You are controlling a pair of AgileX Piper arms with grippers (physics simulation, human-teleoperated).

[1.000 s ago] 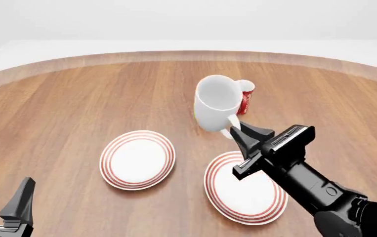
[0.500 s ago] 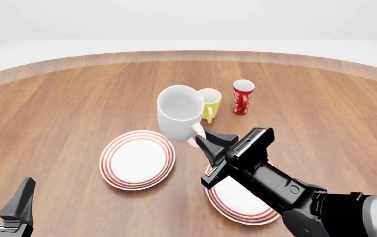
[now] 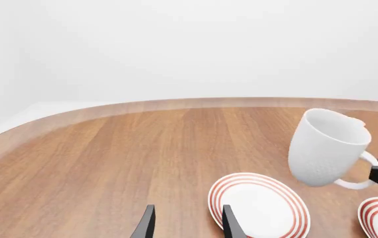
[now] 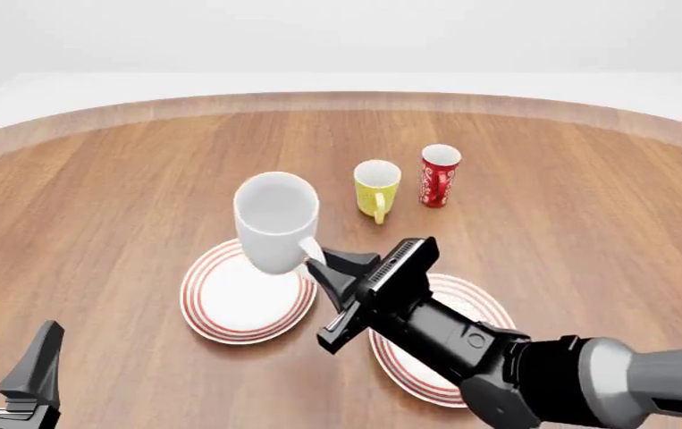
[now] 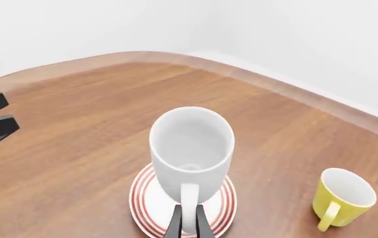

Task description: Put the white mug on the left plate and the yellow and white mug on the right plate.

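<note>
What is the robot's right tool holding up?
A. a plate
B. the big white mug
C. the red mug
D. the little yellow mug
B: the right tool pinches the handle of the big white mug, which hangs above the left plate.

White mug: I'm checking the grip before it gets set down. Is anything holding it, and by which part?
The right gripper holds the white mug by its loop handle, above the left plate. The left gripper holds nothing.

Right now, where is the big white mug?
In the front view, the white mug hangs over the left plate, held by its handle in the right gripper.
</note>
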